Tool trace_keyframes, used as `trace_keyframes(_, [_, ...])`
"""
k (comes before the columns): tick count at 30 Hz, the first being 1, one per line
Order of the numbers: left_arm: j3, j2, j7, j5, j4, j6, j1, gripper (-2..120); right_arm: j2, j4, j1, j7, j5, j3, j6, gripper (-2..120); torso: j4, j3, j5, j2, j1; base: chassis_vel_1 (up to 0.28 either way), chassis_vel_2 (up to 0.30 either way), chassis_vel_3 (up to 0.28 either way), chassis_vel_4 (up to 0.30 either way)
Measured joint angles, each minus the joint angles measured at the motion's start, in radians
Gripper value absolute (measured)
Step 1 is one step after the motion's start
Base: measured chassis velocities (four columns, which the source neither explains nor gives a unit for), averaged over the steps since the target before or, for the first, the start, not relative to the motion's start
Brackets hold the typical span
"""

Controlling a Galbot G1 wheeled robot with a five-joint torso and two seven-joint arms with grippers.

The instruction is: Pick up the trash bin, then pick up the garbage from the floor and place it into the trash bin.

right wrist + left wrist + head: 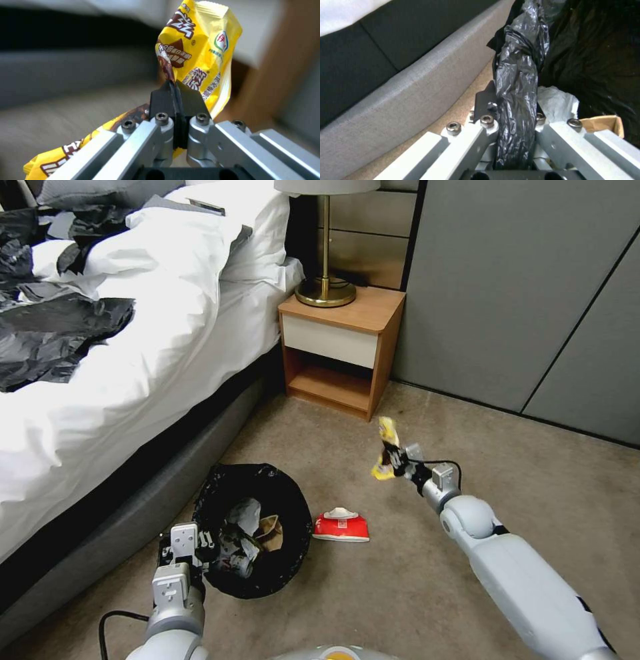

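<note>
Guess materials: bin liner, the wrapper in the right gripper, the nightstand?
Bin liner: thin glossy black plastic film, crinkled, bunched over the rim where the left gripper clamps it.
Yellow snack wrapper: shiny printed plastic or foil laminate, going by its creases and crimped end; pinched in the right gripper.
Nightstand: matte wood-look board, probably laminate, with a white drawer front.

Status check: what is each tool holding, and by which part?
Left tool is shut on the bag-covered rim of the round black-lined trash bin. Right tool pinches the crumpled yellow snack wrapper near its middle.
</note>
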Motion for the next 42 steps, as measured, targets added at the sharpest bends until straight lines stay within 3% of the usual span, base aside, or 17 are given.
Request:
trace_keyframes(1, [0.0, 0.0, 0.0, 0.0, 0.0, 0.0, 0.0, 1, 0.0, 0.0, 0.0, 0.0, 0.0, 0.0, 0.0, 0, 0.0, 0.0, 0.0, 0.0, 0.0, 0.0, 0.0, 0.0, 0.0])
trace_keyframes(5, [0.005, 0.001, 0.0, 0.002, -0.001, 0.002, 0.002, 1, -0.063, 0.204, -0.003, -0.153, -0.027, -0.028, 0.066, 0, 0.0001, 0.0, -0.0001, 0.0, 0.0, 0.0, 0.0, 0.0, 0.0])
trace_keyframes(9, [0.013, 0.001, 0.0, 0.008, -0.001, 0.003, 0.003, 1, -0.107, 0.333, 0.009, -0.214, -0.027, -0.07, 0.067, 0, 0.0001, 0.0, -0.0001, 0.0, 0.0, 0.0, 0.0, 0.0, 0.0])
trace_keyframes(16, [0.03, -0.004, 0.0, 0.024, -0.001, 0.003, 0.004, 1, -0.153, 0.448, 0.063, -0.229, -0.037, -0.2, 0.044, 0, 0.0, 0.0, 0.0, 0.0, 0.0, 0.0, 0.0, 0.0, 0.0])
trace_keyframes(28, [0.033, -0.01, 0.0, 0.03, -0.002, 0.003, 0.004, 1, -0.105, 0.382, 0.119, -0.212, -0.112, -0.357, 0.025, 0, 0.0002, 0.0, 0.0, 0.0, 0.0, 0.0, 0.0, 0.0, 0.0])
trace_keyframes(42, [0.038, -0.011, 0.001, 0.029, -0.002, 0.003, -0.007, 1, -0.056, 0.247, 0.104, -0.188, -0.158, -0.431, 0.025, 0, 0.0001, 0.0, -0.0001, 0.0, 0.0, 0.0, 0.0, 0.0, 0.0])
